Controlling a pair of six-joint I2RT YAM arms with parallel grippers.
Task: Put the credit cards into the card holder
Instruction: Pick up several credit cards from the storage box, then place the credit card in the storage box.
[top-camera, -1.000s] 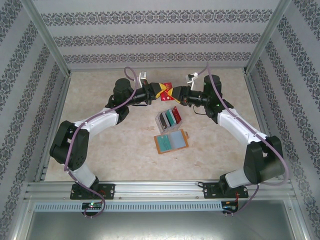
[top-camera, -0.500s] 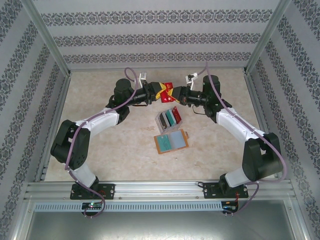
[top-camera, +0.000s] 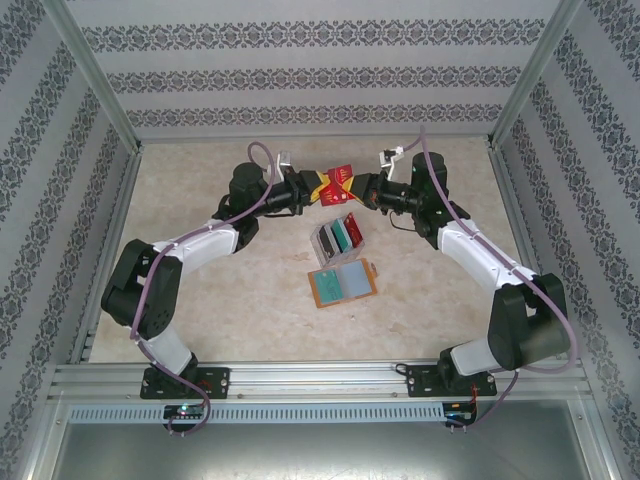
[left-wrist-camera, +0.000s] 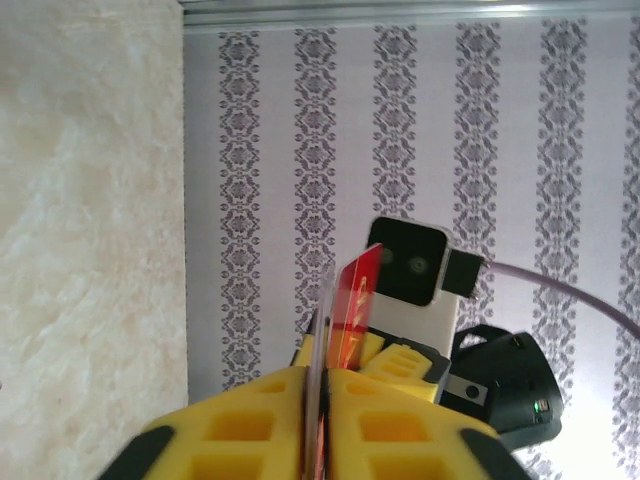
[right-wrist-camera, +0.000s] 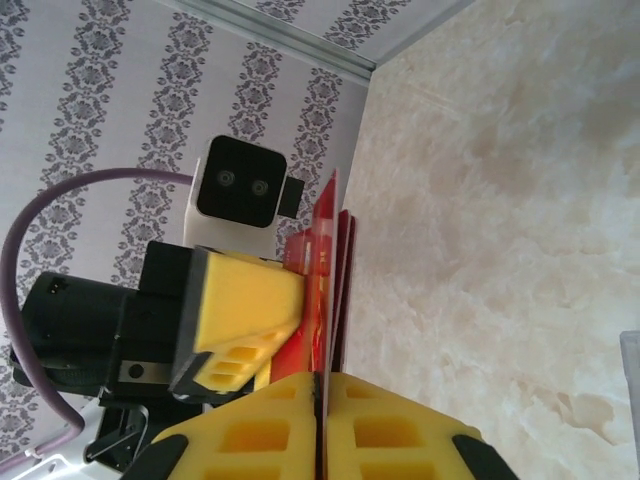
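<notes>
Pinching the red card (top-camera: 338, 177) with left gripper (top-camera: 323, 187) and right gripper (top-camera: 356, 188) both closed, I presumably regrasp it for the card holder (top-camera: 324, 291).

Seen from above, the left arm (top-camera: 190, 243) and the right arm (top-camera: 480, 255) arch in from the lower corners and meet at upper centre. There the left gripper (top-camera: 320, 187) and the right gripper (top-camera: 360, 190) both clamp one red card (top-camera: 338, 181), which makes a closed bar across that spot. Below the bar, at centre frame, the fanned cards (top-camera: 337, 236) and the open card holder (top-camera: 343, 283) lie just beside one another, ringed by the arms. The table (top-camera: 260, 305) lies bare at lower left of centre, at lower right, and in the strip above the grippers. The patterned walls (top-camera: 300, 80) close off the left, right and top edges.
</notes>
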